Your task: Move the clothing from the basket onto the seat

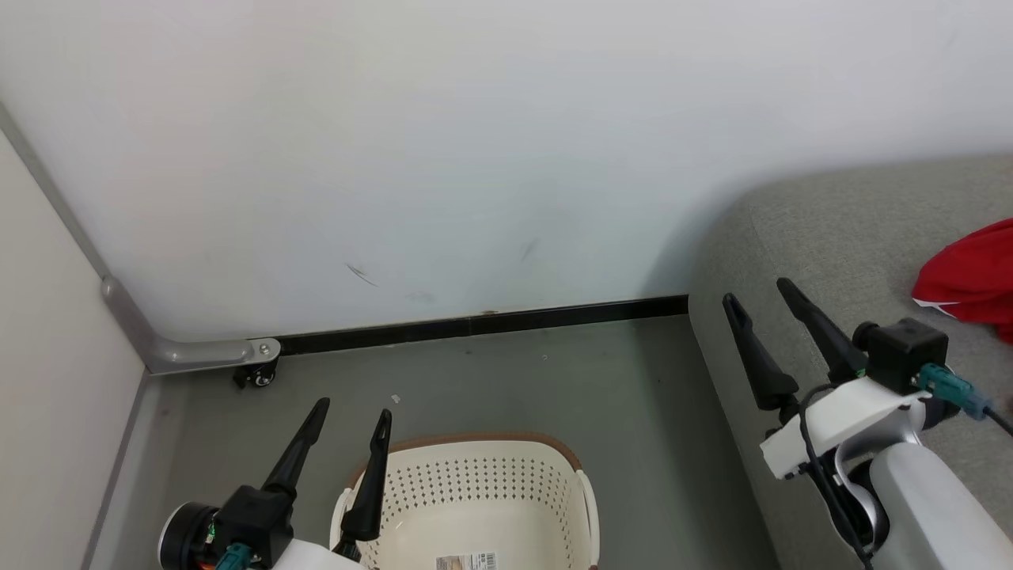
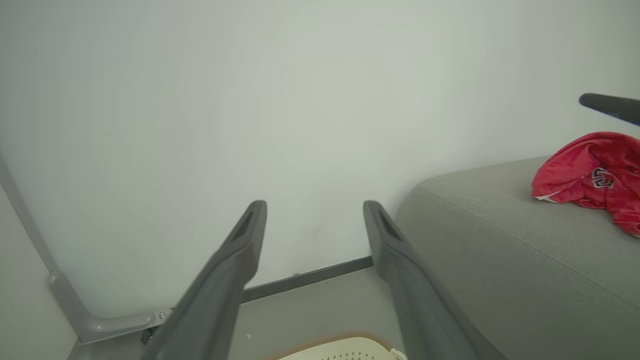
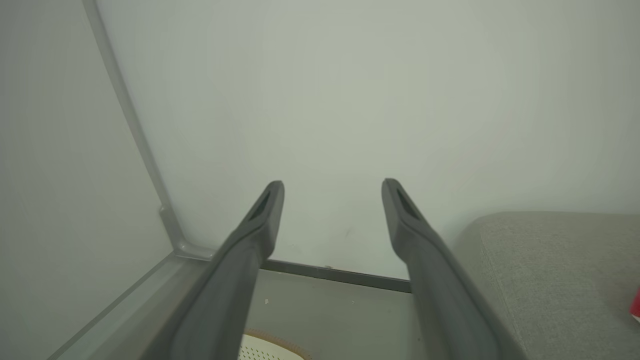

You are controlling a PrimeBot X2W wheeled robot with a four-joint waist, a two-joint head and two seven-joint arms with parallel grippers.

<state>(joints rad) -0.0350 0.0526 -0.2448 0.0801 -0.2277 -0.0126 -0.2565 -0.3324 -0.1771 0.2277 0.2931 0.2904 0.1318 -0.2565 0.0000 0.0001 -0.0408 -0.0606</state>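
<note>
Open jaws, empty grip on both sides

Left gripper hovers by the oval cream perforated plastic basket, fingers spread, holding nothing. Right gripper, same deal, above the big grey woven-fabric seat, where crumpled red clothing lies.

Barcode sticker in basket (unreadable), jersey lettering illegible

Head view, right edge: red clothing cut off, full extent hidden. Bottom edge: basket cropped, near side unseen; basket sticker print too small to read. Grey seat runs off right.
</note>
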